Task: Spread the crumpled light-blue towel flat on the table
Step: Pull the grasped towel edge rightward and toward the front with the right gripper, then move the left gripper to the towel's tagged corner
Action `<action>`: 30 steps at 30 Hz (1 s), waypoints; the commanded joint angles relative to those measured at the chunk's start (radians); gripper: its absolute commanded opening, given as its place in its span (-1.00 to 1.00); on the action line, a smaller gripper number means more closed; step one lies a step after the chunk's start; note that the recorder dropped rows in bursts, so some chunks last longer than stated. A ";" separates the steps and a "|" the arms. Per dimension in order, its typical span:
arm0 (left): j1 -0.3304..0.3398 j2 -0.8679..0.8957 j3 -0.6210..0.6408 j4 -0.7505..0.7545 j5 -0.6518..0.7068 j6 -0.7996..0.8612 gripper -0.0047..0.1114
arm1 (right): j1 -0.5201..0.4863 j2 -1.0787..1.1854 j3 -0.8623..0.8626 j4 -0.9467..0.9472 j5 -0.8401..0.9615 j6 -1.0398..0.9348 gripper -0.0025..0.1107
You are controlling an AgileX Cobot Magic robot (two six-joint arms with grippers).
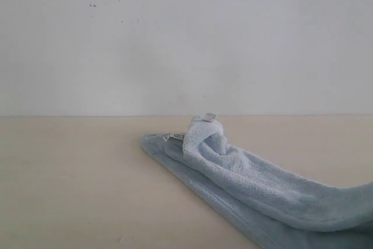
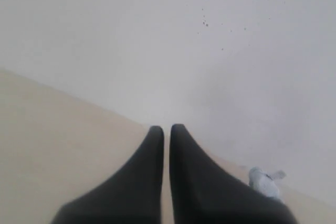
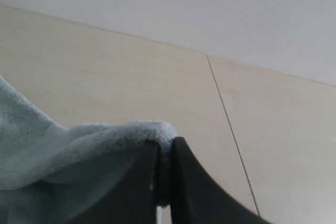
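Observation:
The light-blue towel lies bunched in a long ridge on the beige table, running from the table's middle to the exterior view's right edge, where it lifts off the surface. A white label sticks up at its far end. My right gripper is shut on a folded edge of the towel, which drapes away from the black fingers. My left gripper is shut with nothing in it, above bare table; a corner of the towel shows beside it. Neither gripper appears in the exterior view.
A white wall with a few dark specks rises behind the table. A thin seam line runs across the table surface near my right gripper.

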 commanded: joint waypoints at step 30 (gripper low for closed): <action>-0.091 0.259 -0.161 -1.543 0.318 1.795 -0.85 | -0.002 0.156 0.026 -0.307 -0.027 0.278 -0.91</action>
